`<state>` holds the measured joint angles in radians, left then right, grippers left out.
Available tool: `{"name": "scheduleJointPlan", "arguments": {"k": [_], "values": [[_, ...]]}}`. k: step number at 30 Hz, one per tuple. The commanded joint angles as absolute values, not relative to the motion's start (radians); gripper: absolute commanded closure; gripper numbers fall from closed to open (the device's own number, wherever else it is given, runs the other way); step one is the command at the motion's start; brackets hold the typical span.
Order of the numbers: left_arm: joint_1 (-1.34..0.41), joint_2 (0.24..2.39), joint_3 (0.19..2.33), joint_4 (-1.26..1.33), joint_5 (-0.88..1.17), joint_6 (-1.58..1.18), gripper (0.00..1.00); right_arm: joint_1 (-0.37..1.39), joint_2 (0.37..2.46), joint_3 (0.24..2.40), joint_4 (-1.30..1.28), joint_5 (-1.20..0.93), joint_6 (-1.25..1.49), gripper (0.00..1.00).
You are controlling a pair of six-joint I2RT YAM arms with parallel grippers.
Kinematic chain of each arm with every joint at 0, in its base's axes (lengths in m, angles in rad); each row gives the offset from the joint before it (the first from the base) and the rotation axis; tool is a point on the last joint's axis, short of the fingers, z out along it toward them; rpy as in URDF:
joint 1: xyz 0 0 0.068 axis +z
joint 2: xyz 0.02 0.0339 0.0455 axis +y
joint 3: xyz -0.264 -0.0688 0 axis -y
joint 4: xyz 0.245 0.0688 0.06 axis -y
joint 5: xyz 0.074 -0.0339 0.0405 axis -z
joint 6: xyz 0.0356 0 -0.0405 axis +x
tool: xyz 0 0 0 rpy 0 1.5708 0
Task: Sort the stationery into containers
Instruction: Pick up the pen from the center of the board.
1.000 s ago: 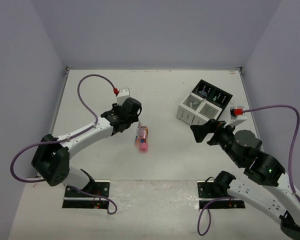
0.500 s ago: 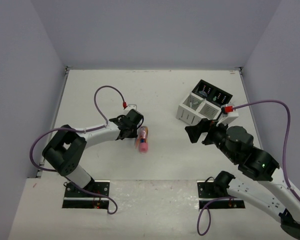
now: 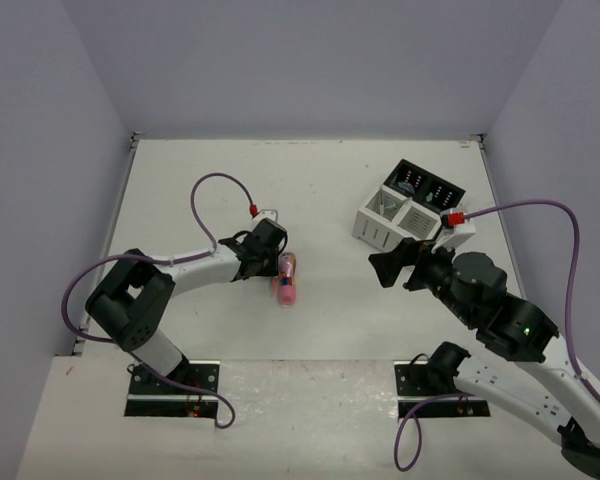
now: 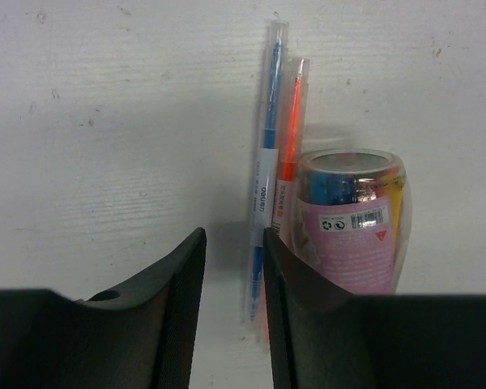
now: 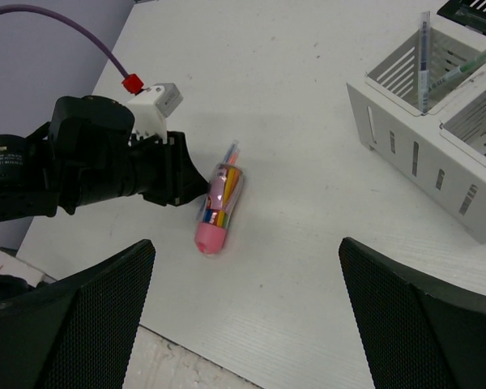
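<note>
The left gripper (image 4: 232, 243) has lowered and narrowed to a part-open, empty gap with the blue pen (image 4: 263, 154) just inside one finger, so pickup remains incomplete; the right gripper (image 5: 245, 251) is wide open and empty.

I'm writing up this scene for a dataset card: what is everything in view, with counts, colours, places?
Table: one, white, under everything.
Organizer: one, half white, half black, far right.
Pens in organizer: two visible, clear, standing in white half.
Tube: one, clear with pink cap, lying mid-table.
Blue pen: one, lying beside orange pen.
Orange pen: one, between blue pen and tube.
Left gripper: black, partly open, at blue pen's middle.
Right gripper: black, wide open, raised right of tube.
</note>
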<state>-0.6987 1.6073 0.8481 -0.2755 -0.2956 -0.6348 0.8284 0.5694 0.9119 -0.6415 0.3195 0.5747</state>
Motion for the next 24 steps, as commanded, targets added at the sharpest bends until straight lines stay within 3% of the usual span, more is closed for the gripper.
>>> {"name": "scheduleJointPlan", "arguments": {"k": [1, 12, 15, 19, 24], "values": [[-0.694, 1.631, 0.837, -0.238, -0.290, -0.611, 0.64, 0.829, 0.571, 0.909, -0.617, 0.298, 0.558, 0.01], [-0.692, 1.677, 0.845, -0.306, -0.413, -0.656, 0.66, 0.829, 0.558, 0.920, -0.612, 0.277, 0.560, 0.01], [-0.684, 1.673, 0.847, -0.328, -0.444, -0.673, 0.76, 0.830, 0.560, 0.924, -0.609, 0.270, 0.560, 0.01], [-0.667, 1.684, 0.846, -0.348, -0.459, -0.683, 0.98, 0.829, 0.559, 0.927, -0.604, 0.262, 0.559, 0.01], [-0.644, 1.610, 0.827, -0.360, -0.481, -0.699, 1.00, 0.829, 0.553, 0.920, -0.603, 0.264, 0.560, 0.01]]}}
